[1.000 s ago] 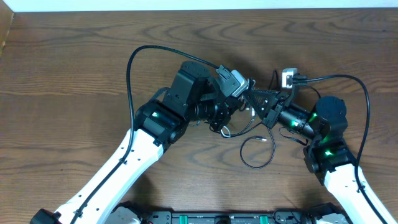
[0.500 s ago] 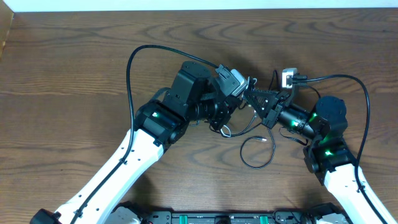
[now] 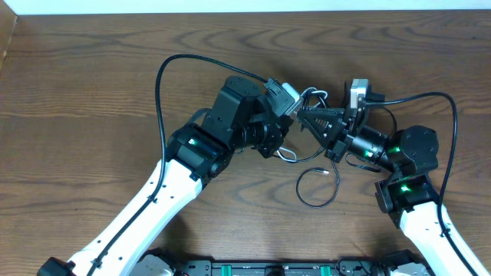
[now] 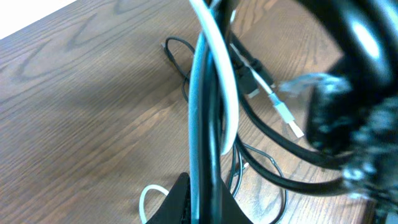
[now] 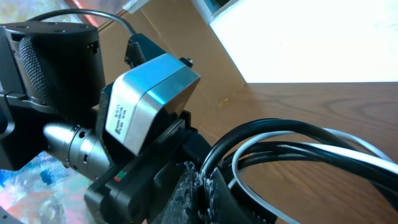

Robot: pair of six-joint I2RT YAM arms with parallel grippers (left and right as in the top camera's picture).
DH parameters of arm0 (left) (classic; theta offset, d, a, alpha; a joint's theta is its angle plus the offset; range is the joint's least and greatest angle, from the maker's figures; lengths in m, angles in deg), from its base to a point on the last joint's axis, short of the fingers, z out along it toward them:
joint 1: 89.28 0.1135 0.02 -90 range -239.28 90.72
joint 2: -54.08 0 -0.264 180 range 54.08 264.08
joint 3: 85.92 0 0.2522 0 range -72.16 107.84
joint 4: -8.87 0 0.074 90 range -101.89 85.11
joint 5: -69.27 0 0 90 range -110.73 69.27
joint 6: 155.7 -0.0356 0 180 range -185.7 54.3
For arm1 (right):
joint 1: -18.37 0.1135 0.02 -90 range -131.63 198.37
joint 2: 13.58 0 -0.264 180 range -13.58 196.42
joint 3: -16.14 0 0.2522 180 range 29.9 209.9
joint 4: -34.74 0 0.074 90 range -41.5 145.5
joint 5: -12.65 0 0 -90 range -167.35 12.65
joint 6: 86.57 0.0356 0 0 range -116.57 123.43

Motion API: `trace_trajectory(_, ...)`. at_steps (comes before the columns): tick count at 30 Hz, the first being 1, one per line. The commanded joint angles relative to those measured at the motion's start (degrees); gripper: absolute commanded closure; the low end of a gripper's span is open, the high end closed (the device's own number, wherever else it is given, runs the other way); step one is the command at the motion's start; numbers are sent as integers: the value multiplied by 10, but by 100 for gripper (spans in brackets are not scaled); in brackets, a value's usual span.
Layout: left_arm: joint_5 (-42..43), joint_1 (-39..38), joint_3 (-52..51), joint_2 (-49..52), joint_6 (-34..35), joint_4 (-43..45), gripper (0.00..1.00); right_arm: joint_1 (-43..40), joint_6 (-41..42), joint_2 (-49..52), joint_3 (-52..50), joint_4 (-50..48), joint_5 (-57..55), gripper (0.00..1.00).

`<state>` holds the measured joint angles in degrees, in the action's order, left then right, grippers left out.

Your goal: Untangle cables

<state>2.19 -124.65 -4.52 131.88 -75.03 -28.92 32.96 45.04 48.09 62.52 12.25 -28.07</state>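
Note:
The cables are a tangled bundle of thin black cords and one white cord (image 3: 311, 93), held up between my two grippers at the table's middle. A loose black loop (image 3: 307, 198) lies on the wood below them. My left gripper (image 3: 289, 121) is shut on the bundle; its wrist view shows the white cord (image 4: 231, 106) and a black cord (image 4: 212, 124) running up out of the jaws (image 4: 202, 208). My right gripper (image 3: 304, 116) faces it, almost touching. In its wrist view the jaws (image 5: 208, 186) are shut on a black cord (image 5: 292, 127), with the white cord (image 5: 348, 140) beside it.
A white plug end (image 4: 287, 118) hangs over the wood. The left wrist's silver camera box (image 5: 149, 93) sits right in front of the right jaws. A thick black arm cable (image 3: 165, 73) arcs over the table at left, another (image 3: 445, 107) at right.
The right arm has risen and turned. The bundle has risen between the grippers, and a white loop now shows above them.

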Motion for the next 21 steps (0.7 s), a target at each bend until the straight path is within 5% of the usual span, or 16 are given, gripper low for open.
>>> trace_trajectory(1, -32, -1, 8, -3, -9, -7, 92, 4, -5, -2, 5, -5, 14, 99)
trace_trajectory(13, -106, 0, 8, -3, 54, -8, 92, 4, -5, -2, 5, -17, 21, 99)
trace_trajectory(21, -106, 0, 8, 16, 56, -16, 92, 4, -5, -2, 5, -156, 79, 99)
